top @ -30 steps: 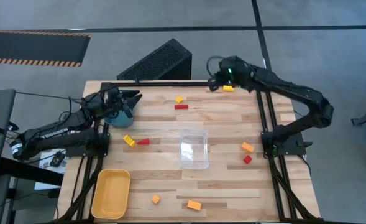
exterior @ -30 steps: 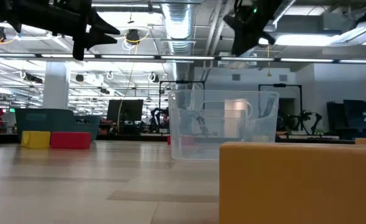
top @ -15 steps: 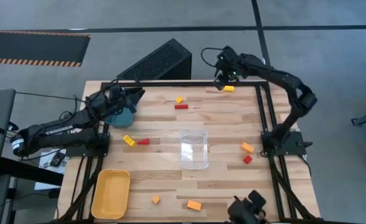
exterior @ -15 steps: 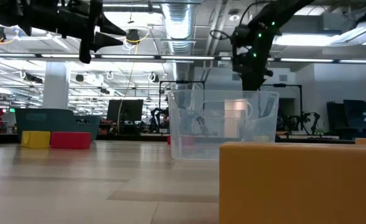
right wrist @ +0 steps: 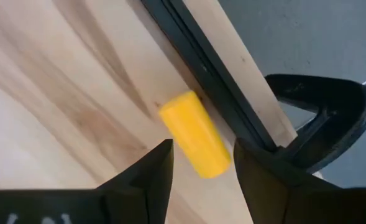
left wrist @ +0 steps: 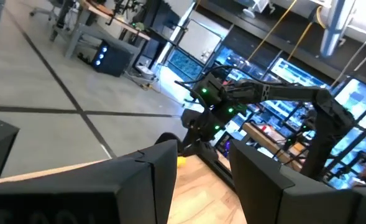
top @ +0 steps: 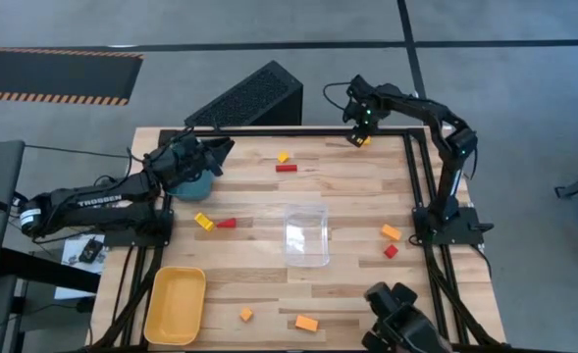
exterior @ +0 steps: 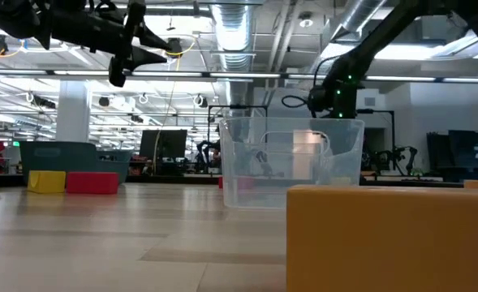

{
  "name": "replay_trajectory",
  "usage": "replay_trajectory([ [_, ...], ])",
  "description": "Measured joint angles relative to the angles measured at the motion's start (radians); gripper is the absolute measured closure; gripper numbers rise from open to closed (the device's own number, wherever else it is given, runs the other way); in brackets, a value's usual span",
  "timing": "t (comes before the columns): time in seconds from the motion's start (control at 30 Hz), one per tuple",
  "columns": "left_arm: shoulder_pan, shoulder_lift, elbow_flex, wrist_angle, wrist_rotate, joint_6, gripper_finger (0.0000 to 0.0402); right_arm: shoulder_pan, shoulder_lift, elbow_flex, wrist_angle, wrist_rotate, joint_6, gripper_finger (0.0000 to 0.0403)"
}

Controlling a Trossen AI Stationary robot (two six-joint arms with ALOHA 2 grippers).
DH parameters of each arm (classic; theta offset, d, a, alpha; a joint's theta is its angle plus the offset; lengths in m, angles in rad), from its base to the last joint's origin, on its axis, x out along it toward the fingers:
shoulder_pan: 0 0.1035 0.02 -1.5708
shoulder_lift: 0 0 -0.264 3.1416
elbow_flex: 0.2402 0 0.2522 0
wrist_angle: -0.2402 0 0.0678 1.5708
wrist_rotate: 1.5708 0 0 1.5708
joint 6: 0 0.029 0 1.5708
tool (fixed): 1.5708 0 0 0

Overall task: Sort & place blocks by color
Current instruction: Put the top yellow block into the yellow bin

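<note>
Looking straight down, the high view shows the right gripper (top: 360, 135) at 1 o'clock from the clear plastic box (top: 306, 235), poised over a yellow block (top: 364, 141) lying near the table's far edge rail. The left gripper (top: 222, 155) sits at 10 o'clock from the box, beside a teal object (top: 192, 184). Remaining blocks lie scattered: a yellow one (top: 283, 157) and a red one (top: 287, 168) at 12 o'clock, a yellow (top: 203, 222) and red (top: 227, 224) pair at 9 o'clock, orange (top: 392, 232) and red (top: 391, 252) at 3 o'clock, two orange (top: 306, 323) at 6 o'clock. A yellow tray (top: 175, 305) occupies 8 o'clock.

Low view: both arms hang above the table.

Left wrist view: the left fingers (left wrist: 163, 171) stand parted with nothing between them.

Right wrist view: the right fingers (right wrist: 150, 171) are spread apart, straddling the yellow block, which rests on the wood just beside the black rail (right wrist: 214, 81), not gripped.
</note>
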Motion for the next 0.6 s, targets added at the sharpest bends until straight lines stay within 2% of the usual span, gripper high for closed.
replay_trajectory([
  [0.13,-0.016,0.025,0.0,0.001,-0.037,0.0,0.0268,-0.016,0.036,0.0,0.003,0.006,-0.036,0.0184],
  [0.3,-0.02,0.039,0.0,-0.001,-0.031,-0.009,0.0268,-0.016,0.066,-0.001,-0.002,0.01,-0.027,0.0156],
  [0.6,-0.02,0.039,0.0,-0.001,-0.031,-0.016,0.0268,-0.009,0.067,-0.006,0.033,0.034,-0.022,0.016],
])
